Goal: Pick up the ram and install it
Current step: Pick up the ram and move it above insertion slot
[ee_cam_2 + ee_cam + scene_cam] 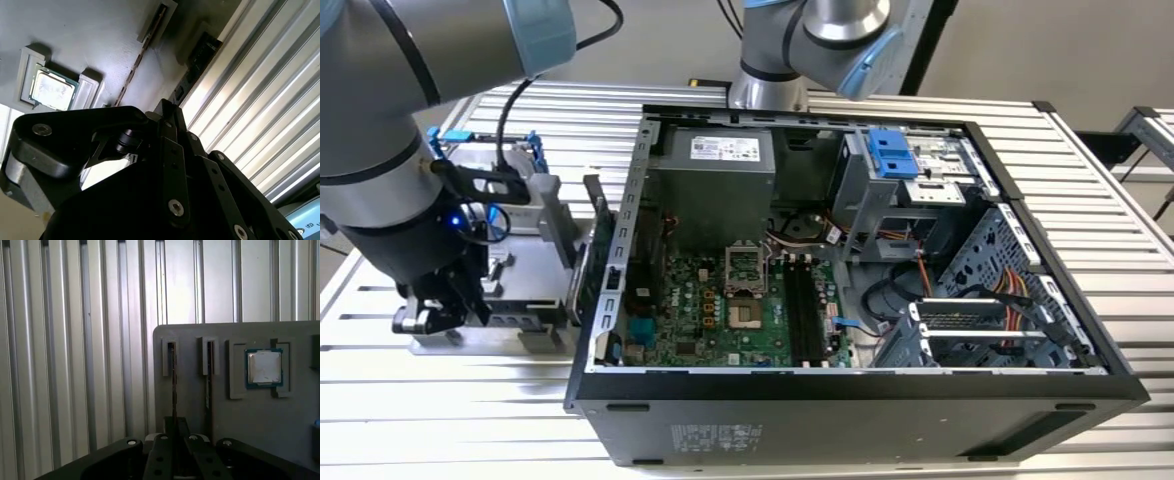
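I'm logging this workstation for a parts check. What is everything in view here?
table: one, silver, ribbed, under everything
computer case: one, black, open, on the table
motherboard: one, green, inside the case
power supply: one, grey, at the case's far end
holder: one, grey, on the table, at the exterior view's left of the case
ram sticks: two, dark, on edge in the holder's slots
processor chip: one, silver, in a holder recess beside the slots
hard drive: one, silver in a blue frame, at the holder's far end
arms: two, grey with blue caps
gripper: one, black, at the ram stick farther from the processor chip
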Robot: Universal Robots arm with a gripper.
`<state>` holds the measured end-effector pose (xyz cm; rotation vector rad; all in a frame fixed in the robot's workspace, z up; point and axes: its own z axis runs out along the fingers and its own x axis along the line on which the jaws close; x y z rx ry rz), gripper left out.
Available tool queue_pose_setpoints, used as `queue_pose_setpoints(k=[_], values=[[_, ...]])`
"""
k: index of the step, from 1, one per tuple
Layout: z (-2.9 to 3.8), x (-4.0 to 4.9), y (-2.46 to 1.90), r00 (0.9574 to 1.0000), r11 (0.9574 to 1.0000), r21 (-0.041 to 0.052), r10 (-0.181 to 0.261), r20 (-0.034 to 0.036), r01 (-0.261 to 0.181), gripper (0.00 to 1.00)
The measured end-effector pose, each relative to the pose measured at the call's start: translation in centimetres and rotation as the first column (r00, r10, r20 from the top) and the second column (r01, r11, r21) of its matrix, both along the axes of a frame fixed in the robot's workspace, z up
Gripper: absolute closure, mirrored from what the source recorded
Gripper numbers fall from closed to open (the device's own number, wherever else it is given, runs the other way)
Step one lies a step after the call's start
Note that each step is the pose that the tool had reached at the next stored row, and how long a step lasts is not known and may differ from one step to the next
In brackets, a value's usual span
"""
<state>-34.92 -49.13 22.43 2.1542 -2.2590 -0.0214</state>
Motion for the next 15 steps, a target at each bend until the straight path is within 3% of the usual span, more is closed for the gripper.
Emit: queue_pose_setpoints(k=[15], values=[[1.33,0.0,0.0,1.0,1.0,0.0,0.002,0.0,-0.002,1.0]])
